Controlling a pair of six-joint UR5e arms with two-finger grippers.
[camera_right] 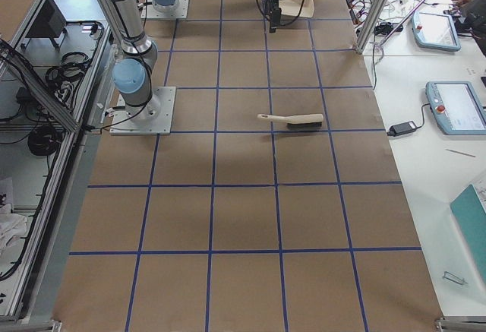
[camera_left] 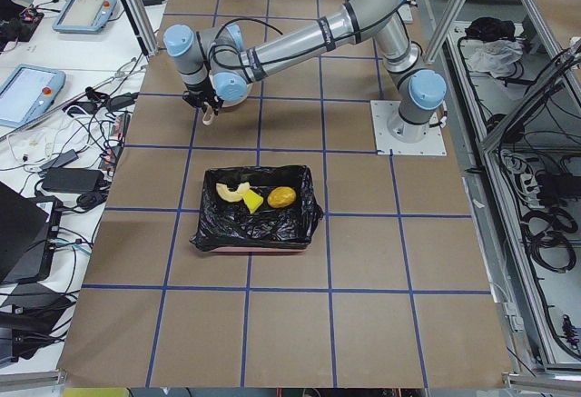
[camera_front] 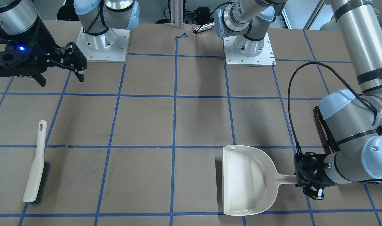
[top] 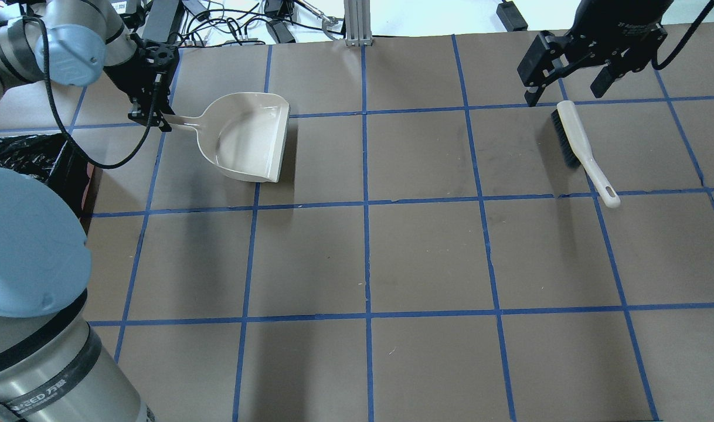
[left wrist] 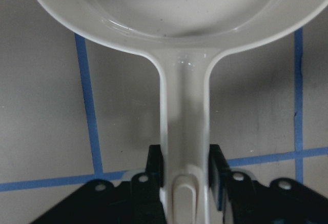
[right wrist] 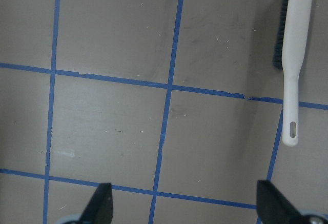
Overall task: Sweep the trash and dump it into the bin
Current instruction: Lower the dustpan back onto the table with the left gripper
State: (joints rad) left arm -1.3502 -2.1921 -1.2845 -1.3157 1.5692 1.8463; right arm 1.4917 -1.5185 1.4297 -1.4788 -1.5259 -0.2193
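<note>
At the left end of the bench (top: 421, 252) sits the bin (camera_left: 209, 233), and all three bits of trash already lie inside it: the peel (camera_left: 232, 192), the sponge (camera_left: 251, 201) and the potato (camera_left: 282, 197), close together on the black bag. Next, toward the far edge, the left gripper (left wrist: 185, 170) is clenched on the handle of the dustpan (top: 248, 138), which is held empty above the bench. Toward the far right corner the brush (top: 580, 149) lies on its side, and just above it the right gripper (top: 565, 94) hangs released, with nothing between its spread fingers. The job looks all but done, so the risk lies in letting go. If the fingers part before the left arm comes down, the pan would probably drop or flip. That arm's gripper is also near the bin, so a careless pull-back could snag the loose bag and spill what is inside.
</note>
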